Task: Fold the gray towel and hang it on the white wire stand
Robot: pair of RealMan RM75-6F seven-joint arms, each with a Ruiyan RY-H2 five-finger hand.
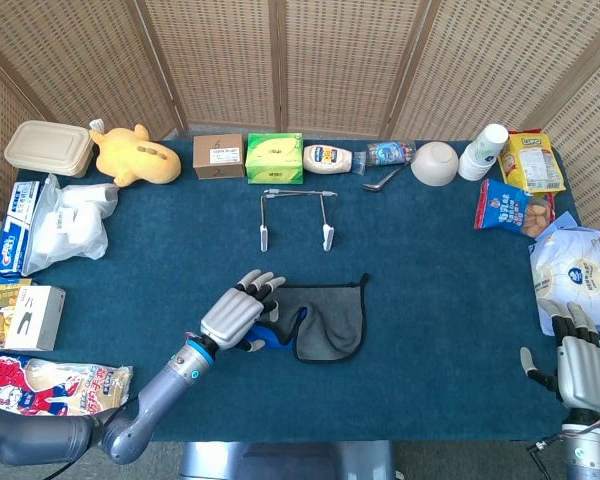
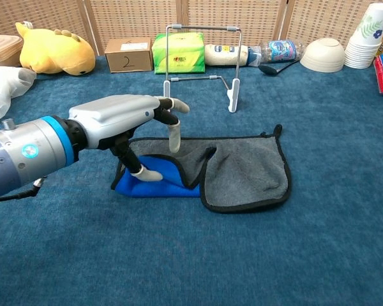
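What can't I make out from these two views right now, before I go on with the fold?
- Left hand contact: whether it grips the gray towel or only touches it; chest view, the hand covers the spot.
- Towel's left edge: head view, under the left hand.
- Right hand: head view only, cut by the frame edge; absent from the chest view.
- White wire stand feet: too thin to judge, head view.

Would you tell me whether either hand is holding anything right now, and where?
Nothing is held: the left hand hovers open over the gray towel; the right hand is empty.
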